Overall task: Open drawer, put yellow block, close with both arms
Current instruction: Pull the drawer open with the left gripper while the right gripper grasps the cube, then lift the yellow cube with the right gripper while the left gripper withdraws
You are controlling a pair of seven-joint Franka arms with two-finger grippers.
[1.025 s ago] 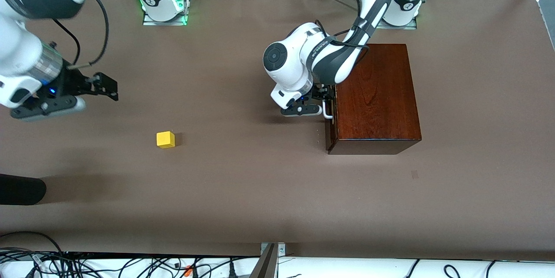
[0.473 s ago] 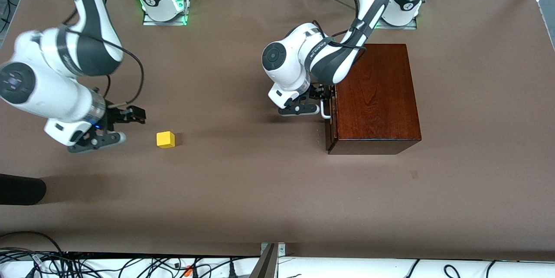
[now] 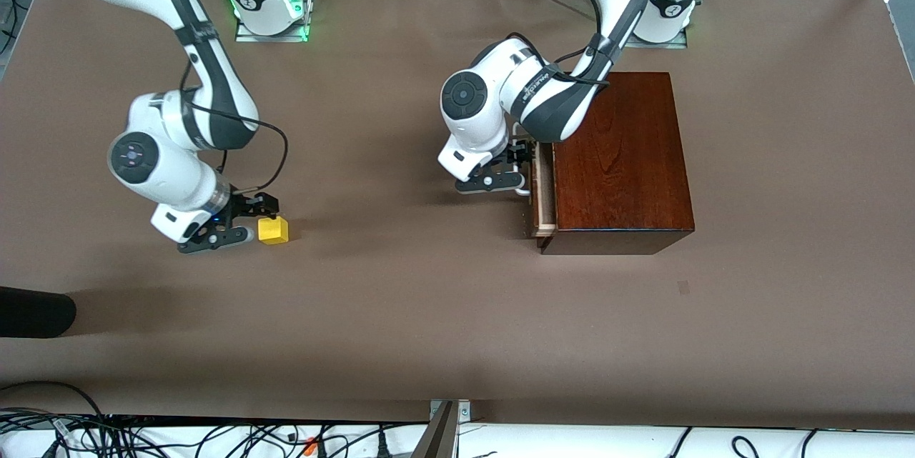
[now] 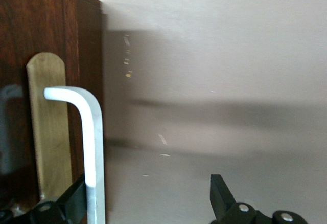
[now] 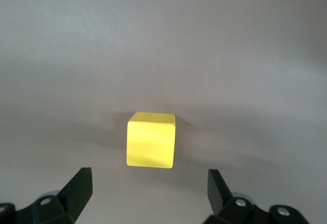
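Note:
The yellow block (image 3: 273, 230) sits on the brown table toward the right arm's end. My right gripper (image 3: 250, 218) is still well above it and open. In the right wrist view the block (image 5: 151, 139) lies just ahead of the gripper (image 5: 149, 187), not between the fingers. The dark mahogany box (image 3: 618, 158) stands toward the left arm's end. Its drawer (image 3: 541, 193) is out a little and shows a strip of pale wood. My left gripper (image 3: 520, 171) is open at the white handle (image 4: 94, 147). The handle is between its fingers, against one finger (image 4: 75, 202).
A black object (image 3: 32, 311) lies at the left edge of the front view at the right arm's end. Cables (image 3: 214, 440) run along the near edge below the table.
My right arm swung down across the table toward the yellow block. My left gripper moved away from the box with the handle, and the drawer slid out a little.

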